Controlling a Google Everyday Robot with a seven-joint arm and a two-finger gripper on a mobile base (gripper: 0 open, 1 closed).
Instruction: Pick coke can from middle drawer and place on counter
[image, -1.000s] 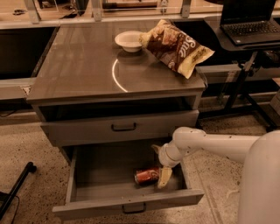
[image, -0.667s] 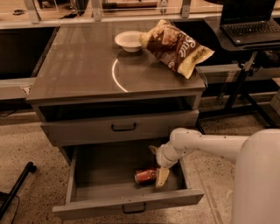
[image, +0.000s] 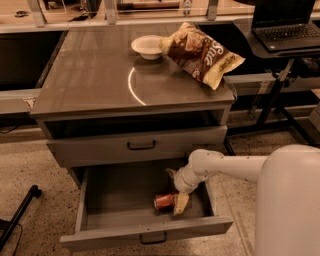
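Observation:
The coke can (image: 163, 201) lies on its side inside the open middle drawer (image: 145, 237), right of its centre. My gripper (image: 176, 199) reaches down into the drawer from the right on a white arm. One tan finger (image: 181, 203) rests against the can's right end, the other shows behind it near the drawer's back. The counter (image: 95, 75) is the glossy grey-brown cabinet top with a curved white reflection.
A white bowl (image: 148, 46) and a large brown-and-cream chip bag (image: 201, 54) sit at the counter's back right. A closed grey drawer front (image: 140, 144) is above the open one. A laptop desk (image: 285, 37) stands at right, a dark stand leg (image: 20, 215) at lower left.
The arm has shifted slightly left and lower into the drawer, bringing the gripper closer onto the can. The can has not moved.

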